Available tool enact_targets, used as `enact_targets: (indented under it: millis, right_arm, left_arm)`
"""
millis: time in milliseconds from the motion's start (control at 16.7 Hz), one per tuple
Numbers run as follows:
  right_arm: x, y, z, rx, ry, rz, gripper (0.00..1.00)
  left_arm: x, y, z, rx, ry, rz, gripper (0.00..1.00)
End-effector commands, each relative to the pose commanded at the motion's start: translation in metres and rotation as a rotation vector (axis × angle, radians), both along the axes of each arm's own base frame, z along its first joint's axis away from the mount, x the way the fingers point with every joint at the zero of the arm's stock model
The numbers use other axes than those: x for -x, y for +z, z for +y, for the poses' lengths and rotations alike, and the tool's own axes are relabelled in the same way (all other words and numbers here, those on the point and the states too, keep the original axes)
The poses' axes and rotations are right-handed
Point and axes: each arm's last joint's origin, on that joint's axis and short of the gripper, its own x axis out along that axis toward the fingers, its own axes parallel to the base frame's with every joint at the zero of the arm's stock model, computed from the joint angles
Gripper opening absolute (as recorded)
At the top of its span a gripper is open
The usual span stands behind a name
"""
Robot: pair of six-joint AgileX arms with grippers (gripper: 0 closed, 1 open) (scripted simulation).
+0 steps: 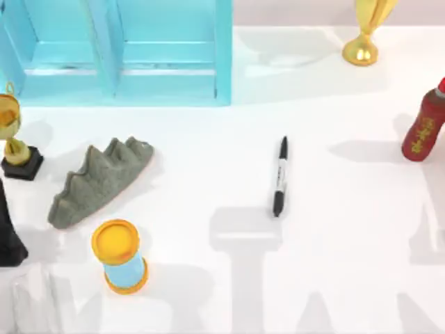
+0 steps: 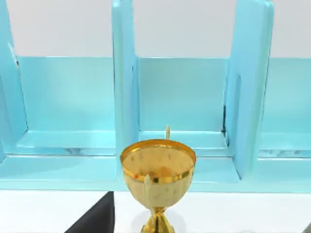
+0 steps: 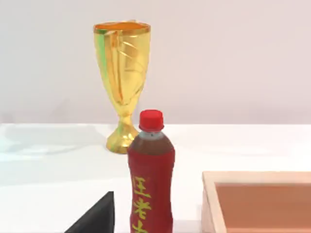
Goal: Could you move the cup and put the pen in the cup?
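The pen (image 1: 279, 177) lies flat on the white table near the middle, black with a white-grey middle, its length running front to back. The cup is at the front left. My left gripper (image 1: 5, 209) sits at the table's far left edge, just in front of a gold trophy on a black base (image 1: 14, 139). One dark finger (image 2: 95, 218) shows in the left wrist view, with open space beside it. A dark finger (image 3: 95, 218) of my right gripper shows in the right wrist view, likewise with nothing held.
A light blue shelf unit (image 1: 118, 52) stands at the back left. In front of it lie a grey jagged rock (image 1: 97, 181) and the blue cup with orange rims (image 1: 119, 256). A red bottle (image 1: 423, 129), a second gold trophy (image 1: 365, 31) and a wooden box (image 3: 257, 194) are at the right.
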Motion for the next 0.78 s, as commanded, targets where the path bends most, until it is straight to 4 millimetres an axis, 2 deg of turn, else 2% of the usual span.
enact_targets:
  millis: [180, 360, 600, 780]
  right_arm:
    - [0.0, 0.002, 0.0, 0.003, -0.004, 0.009, 1.0]
    - [-0.001, 0.019, -0.004, 0.034, -0.036, 0.088, 1.0]
    - [-0.012, 0.065, -0.013, 0.095, -0.095, 0.307, 1.0]
    - [-0.041, 0.1, -0.026, 0.129, -0.128, 0.566, 1.0]
  left_arm:
    - [0.0, 0.0, 0.0, 0.0, 0.0, 0.0, 1.0]
    - [0.0, 0.0, 0.0, 0.0, 0.0, 0.0, 1.0]
    - [0.0, 0.0, 0.0, 0.0, 0.0, 0.0, 1.0]
    - [0.0, 0.0, 0.0, 0.0, 0.0, 0.0, 1.0]
